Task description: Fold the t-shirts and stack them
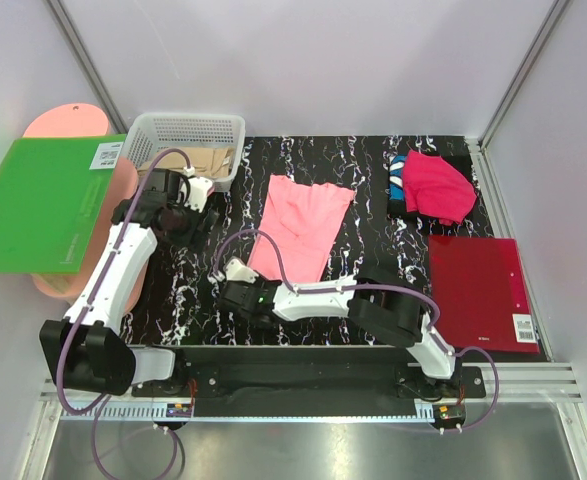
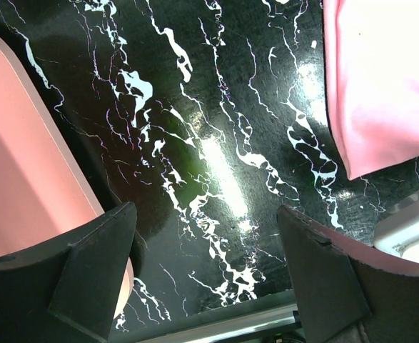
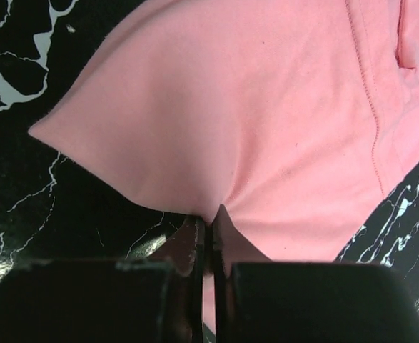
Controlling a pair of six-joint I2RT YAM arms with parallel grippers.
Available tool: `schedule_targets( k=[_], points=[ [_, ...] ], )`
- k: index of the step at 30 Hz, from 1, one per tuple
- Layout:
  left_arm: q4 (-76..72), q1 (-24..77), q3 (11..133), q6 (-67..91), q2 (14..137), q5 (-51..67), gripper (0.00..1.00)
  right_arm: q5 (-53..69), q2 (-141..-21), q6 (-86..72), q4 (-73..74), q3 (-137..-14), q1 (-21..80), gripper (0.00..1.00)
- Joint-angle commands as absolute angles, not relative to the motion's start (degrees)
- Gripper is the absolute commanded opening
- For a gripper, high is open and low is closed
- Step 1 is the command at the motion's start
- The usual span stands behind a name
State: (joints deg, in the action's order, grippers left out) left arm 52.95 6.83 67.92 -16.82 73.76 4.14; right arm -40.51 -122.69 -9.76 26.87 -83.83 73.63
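Note:
The light salmon-pink t-shirt [image 1: 300, 225] lies folded lengthwise in the middle of the black marbled table. My right gripper [image 1: 235, 275] is at its near left corner, shut on the shirt's edge; the wrist view shows the cloth [image 3: 252, 114] pinched and puckered at the fingertips [image 3: 210, 218]. My left gripper [image 1: 195, 188] hovers open and empty over bare table left of the shirt, whose corner shows in its wrist view [image 2: 380, 93]. The magenta t-shirt [image 1: 436, 187] lies on the blue one [image 1: 397, 180] at the back right.
A white basket [image 1: 188, 140] stands at the back left. A green board [image 1: 48, 200] lies over a pink board [image 1: 113, 215] at the left edge. A dark-red board [image 1: 480, 288] lies at the right.

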Motion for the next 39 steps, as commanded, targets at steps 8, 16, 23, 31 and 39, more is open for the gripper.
schedule_targets(
  k=[8,16,23,31,39],
  points=[
    [52.5,6.6,70.9,-17.5,71.4,6.1,0.85,-22.7,-119.1,-17.0,48.6,-95.1,81.0,0.00],
    [53.3,6.6,71.9,-18.2,70.8,6.0,0.85,-20.3,-110.0,-19.0,52.5,-100.6,82.2,0.00],
    [53.8,6.6,72.4,-18.6,71.1,5.9,0.85,-21.0,-104.0,-15.8,52.6,-101.4,75.1,0.02],
    [54.9,6.6,73.9,-19.8,71.3,4.7,0.85,-14.9,-105.5,-8.9,47.3,-98.1,60.6,0.02],
    [55.5,6.6,74.4,-20.2,72.4,5.0,0.85,-4.8,-110.7,-6.6,42.0,-97.8,51.3,0.02]
  ],
)
